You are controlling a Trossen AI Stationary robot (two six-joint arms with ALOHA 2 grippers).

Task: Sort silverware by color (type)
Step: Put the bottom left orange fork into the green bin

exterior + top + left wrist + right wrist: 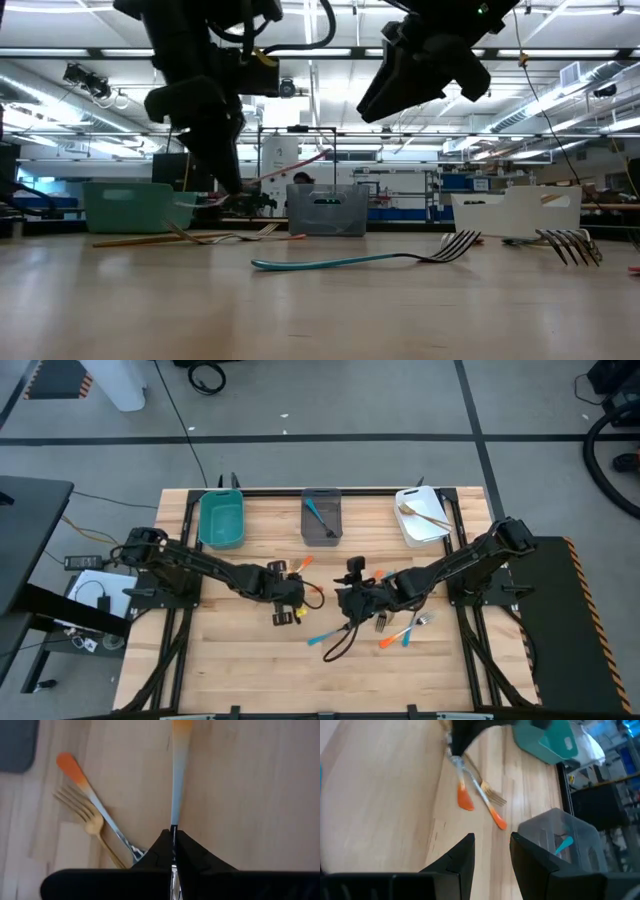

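My left gripper (pixel 174 834) is shut on a fork with a silvery shaft and an orange handle end (pixel 182 726), above the table's middle (pixel 290 595). Below it, an orange-handled fork (pixel 75 770) and a golden fork (pixel 90 820) lie flat on the wood. My right gripper (pixel 491 837) hangs open and empty over the table's middle right (pixel 352 600). More forks lie flat near the front: a blue one (pixel 360 262), another blue one (pixel 410 632) and an orange one (pixel 390 642). My left gripper pinches the fork's silvery shaft (pixel 174 817) between its two fingers, with the tine end hidden behind them. The fork runs along the fingers, its orange handle end sticking out past the tips. It is lifted clear of the table (pixel 300 165), slanting slightly upward.
Three bins stand in a row at the far edge: teal (pixel 221 518), grey (pixel 321 517) holding a blue fork, and white (pixel 421 515) holding golden forks. A black cable loop (pixel 340 645) hangs under the right arm. A stretch of bare wood lies at the near left.
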